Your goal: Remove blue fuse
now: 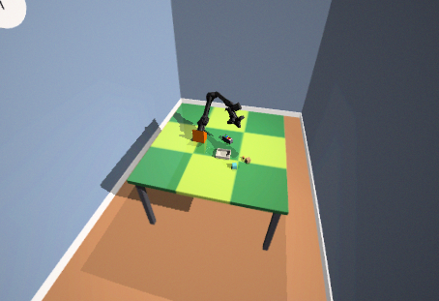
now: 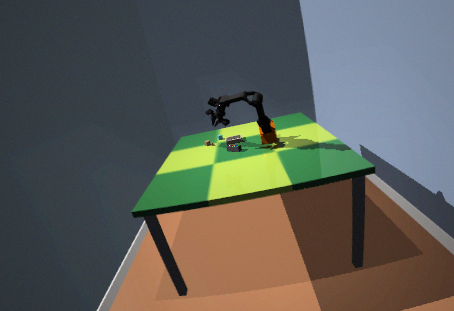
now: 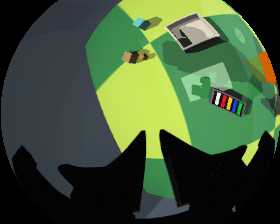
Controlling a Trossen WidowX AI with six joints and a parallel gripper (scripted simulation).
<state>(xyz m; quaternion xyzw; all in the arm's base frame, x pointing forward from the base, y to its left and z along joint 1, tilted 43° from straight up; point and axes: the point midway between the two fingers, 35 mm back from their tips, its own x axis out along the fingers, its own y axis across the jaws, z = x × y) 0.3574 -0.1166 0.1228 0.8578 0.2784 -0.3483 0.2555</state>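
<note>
- Between the yellow and green fuses (image 3: 240,108), the blue fuse (image 1: 225,137) (image 2: 235,146) (image 3: 234,106) is seated in the block (image 1: 231,142) (image 2: 233,149) (image 3: 226,111), its visible top a narrow bar set across the row.
- Up and right of the fingertips it is seen by wrist; the hand (image 1: 241,122) (image 2: 220,123) (image 3: 153,131) is held above, slightly apart, empty.
- Beside the block, the tray (image 1: 222,158) (image 2: 234,141) (image 3: 202,46) is left unfilled.

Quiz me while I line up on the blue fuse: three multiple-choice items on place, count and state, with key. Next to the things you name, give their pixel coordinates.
1. Where is the blue fuse (image 3: 235,106)?
A) In the tray
B) On the table top
C) In the fuse block (image 1: 229,141) (image 2: 233,148) (image 3: 213,96)

2. How many fuses stand in the block?
A) Five
B) Three
C) Seven

3. How is the pincer (image 1: 241,122) (image 2: 220,123) (image 3: 153,132)?
A) Clamped on a fuse
B) Slightly open, nothing held
C) Fingertips pressed together

C: the wrist view shows it in the row.
A: white, red, yellow, blue, green.
B: a bare gap separates the fingertips.
</note>
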